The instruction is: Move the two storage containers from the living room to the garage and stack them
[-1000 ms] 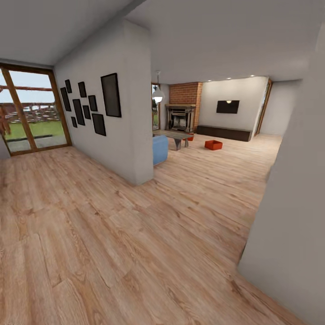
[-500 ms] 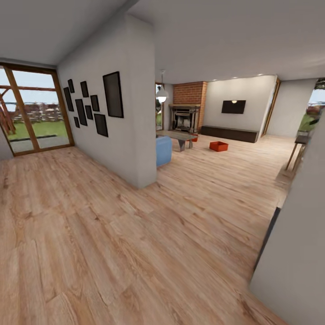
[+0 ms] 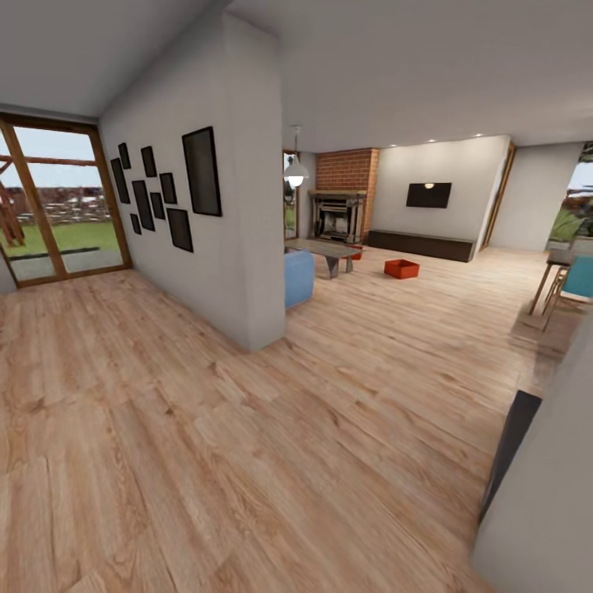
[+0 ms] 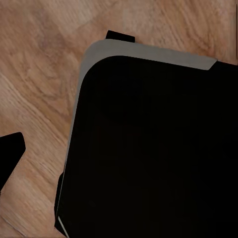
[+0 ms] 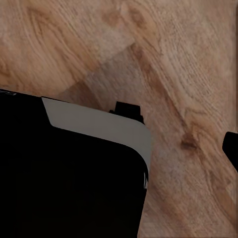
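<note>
Wood-plank floor [image 3: 247, 461] runs toward the brick fireplace [image 3: 336, 216].
One storage container [image 3: 401, 268] sits right of the fireplace, another [image 3: 354, 254] nearer it; gripper states cannot be told.

even, bright daylight from the glass doors [image 3: 62, 202]; ceiling spotlights [image 3: 478, 135] glow; soft blur, wide-angle stretch at edges.
</note>
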Available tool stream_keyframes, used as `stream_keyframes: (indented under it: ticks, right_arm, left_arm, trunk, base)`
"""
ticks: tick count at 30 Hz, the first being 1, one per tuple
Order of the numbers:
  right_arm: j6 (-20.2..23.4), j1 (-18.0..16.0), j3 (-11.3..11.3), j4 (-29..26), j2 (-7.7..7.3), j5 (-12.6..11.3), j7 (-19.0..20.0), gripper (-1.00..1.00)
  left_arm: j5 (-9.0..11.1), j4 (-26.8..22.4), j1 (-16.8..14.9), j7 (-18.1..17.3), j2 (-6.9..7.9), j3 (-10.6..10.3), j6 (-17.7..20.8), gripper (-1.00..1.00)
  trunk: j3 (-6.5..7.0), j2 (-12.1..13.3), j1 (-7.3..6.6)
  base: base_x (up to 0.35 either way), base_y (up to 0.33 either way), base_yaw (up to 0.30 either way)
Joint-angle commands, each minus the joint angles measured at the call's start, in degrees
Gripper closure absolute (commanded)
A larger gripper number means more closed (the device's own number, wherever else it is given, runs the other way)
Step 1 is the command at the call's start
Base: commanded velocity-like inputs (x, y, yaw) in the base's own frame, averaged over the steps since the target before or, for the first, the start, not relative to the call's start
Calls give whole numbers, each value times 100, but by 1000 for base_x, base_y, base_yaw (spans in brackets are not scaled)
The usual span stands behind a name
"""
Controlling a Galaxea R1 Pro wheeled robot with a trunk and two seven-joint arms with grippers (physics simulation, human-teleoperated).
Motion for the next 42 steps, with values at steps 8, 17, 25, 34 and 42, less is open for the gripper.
stream_keyframes:
  ticks: [8, 17, 25, 34, 42]
  right_arm:
    - [-38, -7, 56, 18, 12, -46, 35, -100]
    - [-34, -7, 79, 18, 5, 1, 36, -100]
    - [-17, -7, 124, 18, 26, 10, 45, -100]
    - [-19, -7, 135, 18, 30, 18, 45, -100]
    - [-27, -7, 128, 18, 22, 40, 45, -100]
  left_arm:
    - [19, -7, -1, 4, -1, 12, 15, -100]
    - [19, -7, -1, 4, -1, 15, 8, -100]
    - [25, -4, -1, 4, 1, 16, 10, -100]
    - [26, 2, -1, 4, -1, 21, 15, -100]
    - [26, 2, -1, 4, -1, 20, 15, -100]
  trunk:
    - [-6, -3, 3]
    - [-6, -3, 3]
    - [-6, -3, 3]
    - [-6, -3, 3]
    - [-9, -3, 3]
  base:
    - [323, 0, 0]
    - [323, 0, -1]
    - [323, 0, -149]
    - [323, 0, -261]
    - [323, 0, -204]
